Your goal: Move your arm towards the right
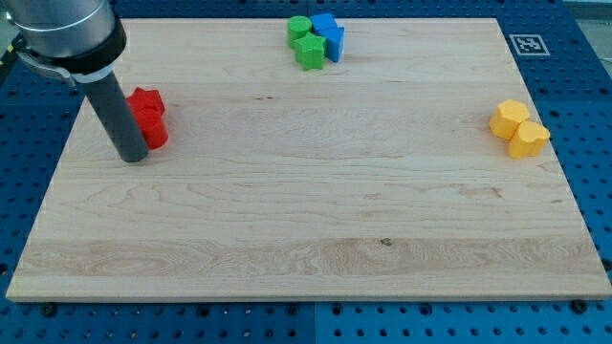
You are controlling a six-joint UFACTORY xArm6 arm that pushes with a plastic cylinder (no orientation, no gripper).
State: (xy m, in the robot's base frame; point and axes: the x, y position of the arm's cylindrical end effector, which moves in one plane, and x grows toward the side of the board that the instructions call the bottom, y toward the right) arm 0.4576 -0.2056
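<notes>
My tip [133,156] rests on the wooden board [306,229] at the view's left, just left of and touching two red blocks [148,117] that stand close together. The rod partly hides their left side. Two green blocks [306,42] and two blue blocks [329,35] cluster at the view's top middle, far to the right of my tip. Two yellow blocks [519,128] sit together near the view's right edge of the board.
A black and white marker tag [526,44] lies on the blue pegboard table [583,105] beyond the board's top right corner. The board's left edge is close to my tip.
</notes>
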